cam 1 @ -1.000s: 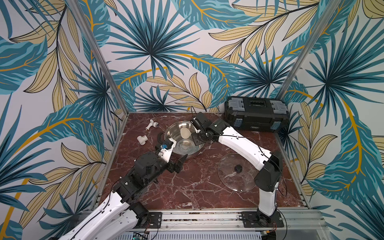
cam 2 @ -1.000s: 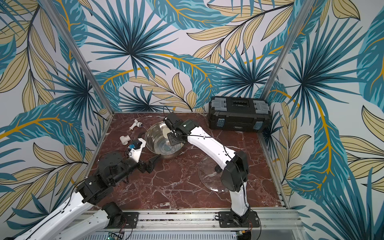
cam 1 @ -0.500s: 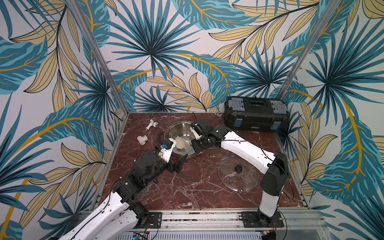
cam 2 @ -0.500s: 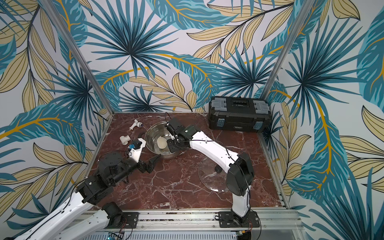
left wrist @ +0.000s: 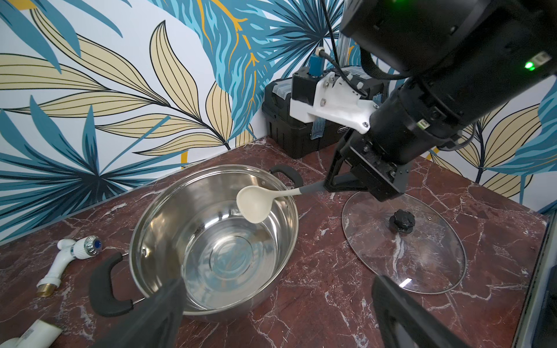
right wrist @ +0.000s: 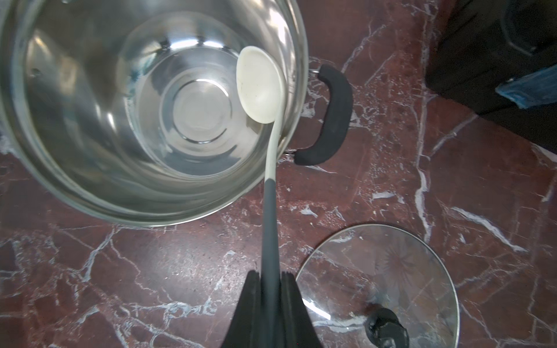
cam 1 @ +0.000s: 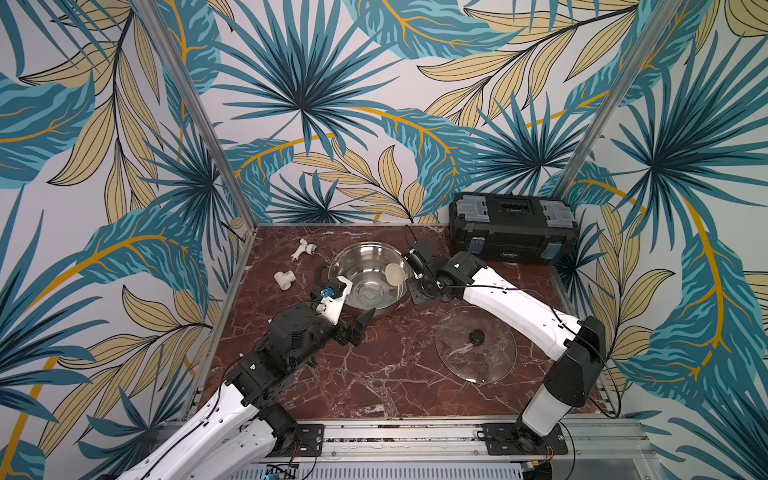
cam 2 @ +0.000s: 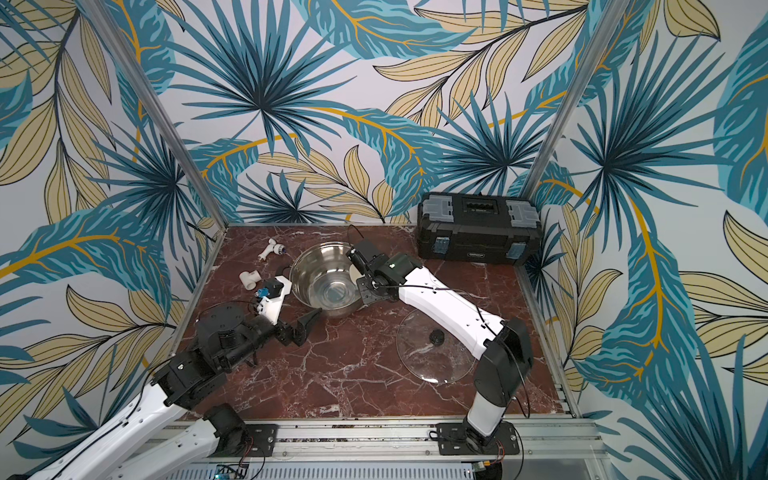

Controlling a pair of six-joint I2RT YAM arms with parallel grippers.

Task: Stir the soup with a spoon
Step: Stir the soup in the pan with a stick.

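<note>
The workspace is enclosed on 3 sides by white wall panels [cam 1: 374,83] printed with large teal-blue and sand-yellow palm leaves. The panels are joined at the 2 rear corners by slim aluminium posts [cam 1: 203,124]. The floor of the cell is formed by a glossy red-brown marble-patterned tabletop [cam 1: 374,374] veined in white. A silver aluminium rail [cam 1: 415,436] is mounted along its front edge. Soft, even light is cast throughout.
</note>
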